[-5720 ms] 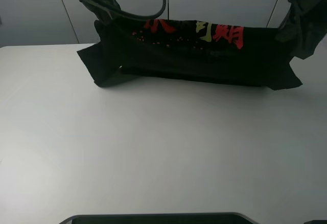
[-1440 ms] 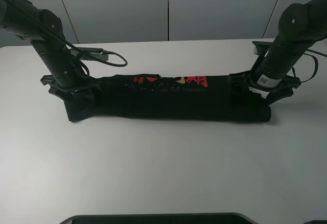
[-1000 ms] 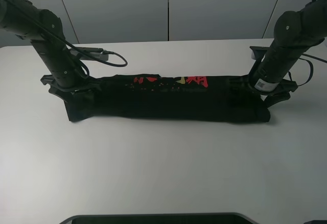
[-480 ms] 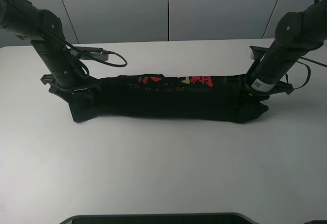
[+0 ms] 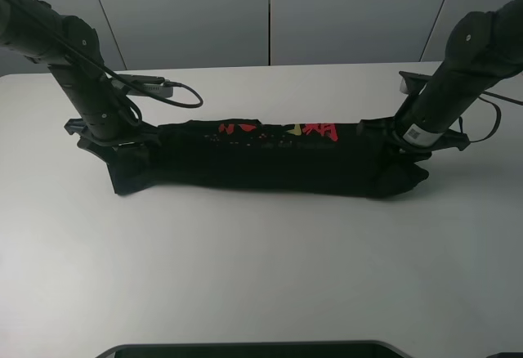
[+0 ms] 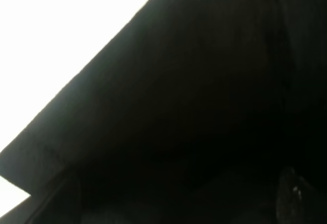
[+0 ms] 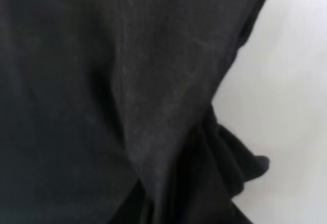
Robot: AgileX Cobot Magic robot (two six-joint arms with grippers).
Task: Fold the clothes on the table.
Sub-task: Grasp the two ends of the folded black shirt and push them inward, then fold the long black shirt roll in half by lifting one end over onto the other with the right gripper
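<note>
1. Task item. I read the clothes [image 5: 270, 162] as one long black band lying flat on the table [image 5: 261, 276]. It runs from 9 o'clock to 3 o'clock, just to the 12 o'clock side of the table's middle. Red and yellow characters [image 5: 315, 129] show along its 12 o'clock edge.

2. Left gripper [image 5: 122, 149]. It is down at the band's 9 o'clock end, against the cloth. The left wrist view shows only black fabric [image 6: 204, 106] with bare table [image 6: 61, 29] beyond its edge. The fingers are wide apart.

3. Right gripper [image 5: 404, 155]. It is down at the 3 o'clock end, where the cloth is bunched. The right wrist view shows creased fabric [image 7: 102, 81] beside white table [image 7: 296, 81]. Here the fingers are nearly closed on the cloth.

4. The left arm's own cable [image 5: 155, 86] loops in the air at 12 o'clock from the left gripper.
</note>
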